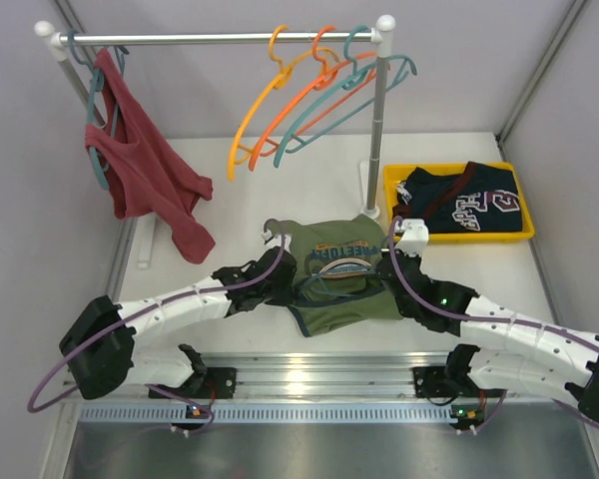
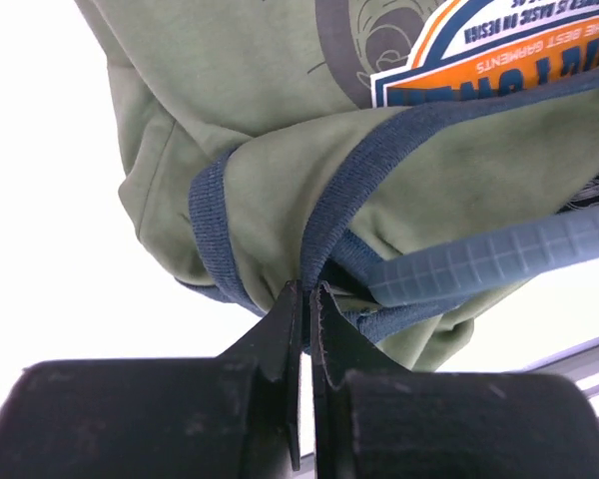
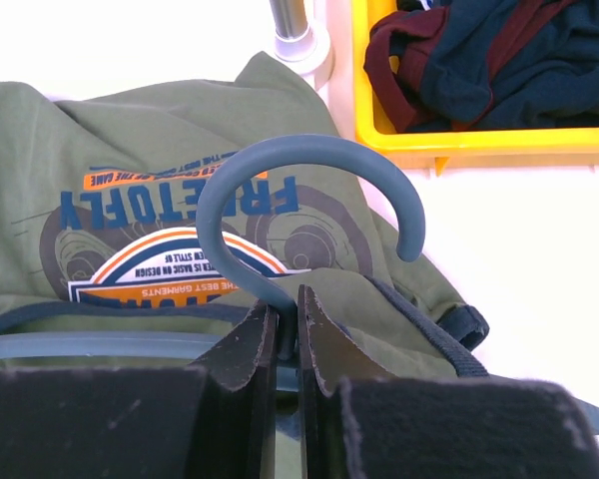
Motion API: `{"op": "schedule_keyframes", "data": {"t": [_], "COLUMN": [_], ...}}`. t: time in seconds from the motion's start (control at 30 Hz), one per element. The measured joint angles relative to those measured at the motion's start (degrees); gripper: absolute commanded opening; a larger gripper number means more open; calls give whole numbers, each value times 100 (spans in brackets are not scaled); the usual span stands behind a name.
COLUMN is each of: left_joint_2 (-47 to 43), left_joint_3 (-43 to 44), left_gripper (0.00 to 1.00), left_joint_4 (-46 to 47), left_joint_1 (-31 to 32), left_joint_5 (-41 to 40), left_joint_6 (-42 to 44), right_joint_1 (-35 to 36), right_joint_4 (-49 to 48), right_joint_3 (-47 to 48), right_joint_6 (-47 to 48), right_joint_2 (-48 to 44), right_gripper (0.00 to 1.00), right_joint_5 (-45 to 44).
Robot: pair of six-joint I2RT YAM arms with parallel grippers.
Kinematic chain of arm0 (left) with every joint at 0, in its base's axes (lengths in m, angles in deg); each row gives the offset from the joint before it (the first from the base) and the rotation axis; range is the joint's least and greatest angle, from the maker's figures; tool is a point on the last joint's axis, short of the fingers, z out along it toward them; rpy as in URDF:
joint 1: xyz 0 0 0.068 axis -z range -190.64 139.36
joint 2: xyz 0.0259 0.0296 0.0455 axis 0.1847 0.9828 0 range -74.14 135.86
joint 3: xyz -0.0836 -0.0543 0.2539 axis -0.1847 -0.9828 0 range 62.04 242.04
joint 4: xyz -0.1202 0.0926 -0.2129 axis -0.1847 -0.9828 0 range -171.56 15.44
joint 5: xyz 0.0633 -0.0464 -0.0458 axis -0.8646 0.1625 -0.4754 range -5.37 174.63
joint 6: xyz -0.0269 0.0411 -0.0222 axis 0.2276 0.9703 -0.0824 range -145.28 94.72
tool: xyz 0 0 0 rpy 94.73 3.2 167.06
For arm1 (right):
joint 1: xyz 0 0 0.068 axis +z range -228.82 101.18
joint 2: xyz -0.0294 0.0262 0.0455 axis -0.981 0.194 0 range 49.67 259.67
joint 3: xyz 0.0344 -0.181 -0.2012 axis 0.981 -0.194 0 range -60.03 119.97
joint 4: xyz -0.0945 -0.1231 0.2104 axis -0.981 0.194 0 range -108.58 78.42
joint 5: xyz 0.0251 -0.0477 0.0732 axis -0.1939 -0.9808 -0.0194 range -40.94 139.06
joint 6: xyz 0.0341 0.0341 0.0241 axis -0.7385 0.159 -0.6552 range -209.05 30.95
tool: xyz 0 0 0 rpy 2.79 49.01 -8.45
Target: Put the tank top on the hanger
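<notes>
The olive-green tank top (image 1: 344, 267) lies crumpled on the white table between my two grippers, its orange-white print facing up. My left gripper (image 1: 292, 271) is shut on the top's dark navy trim (image 2: 324, 235) at its left edge. The slate blue-grey hanger's arm (image 2: 499, 254) has its tip in the top's opening just right of that grip. My right gripper (image 1: 387, 261) is shut on the hanger's neck below its hook (image 3: 280, 165). The hook stands up over the top (image 3: 130, 130). The hanger's left arm lies mostly in view over the cloth.
A clothes rail (image 1: 220, 38) spans the back, with a red tank top (image 1: 145, 165) hanging at its left and orange, yellow and teal hangers (image 1: 299, 100) at its right. The rail's post (image 1: 377, 140) stands just behind the top. A yellow bin (image 1: 459, 235) holds a navy garment (image 1: 469, 205).
</notes>
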Motion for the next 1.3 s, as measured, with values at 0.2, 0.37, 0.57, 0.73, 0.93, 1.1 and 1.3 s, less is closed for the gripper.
{"op": "schedule_keyframes", "data": {"t": [0.2,0.37,0.57,0.73,0.93,1.1,1.3], "left_joint_2": [-339,-404,-402,-356,-59,146,197], "left_joint_3": [-22,151,756,1335,1991,2461,2723], "left_gripper": [0,0,0,0,0,0,9], "left_joint_4": [-44,-221,-514,-756,-1023,-1224,-1322], "left_joint_1": [0,2,2,2,7,7,7], "left_joint_5": [17,175,422,514,577,621,778], "left_joint_6": [13,103,306,531,796,992,1128], "right_joint_1": [0,2,103,254,507,804,879], "right_joint_4": [-7,-13,-57,-212,-378,-483,-612], "right_joint_3": [0,0,85,284,568,787,831], "right_joint_6": [-4,4,120,278,389,459,520], "right_joint_2": [13,66,254,417,505,686,863], "right_gripper": [0,0,0,0,0,0,0], "right_joint_5": [-7,-4,-22,-42,-83,-186,-229]}}
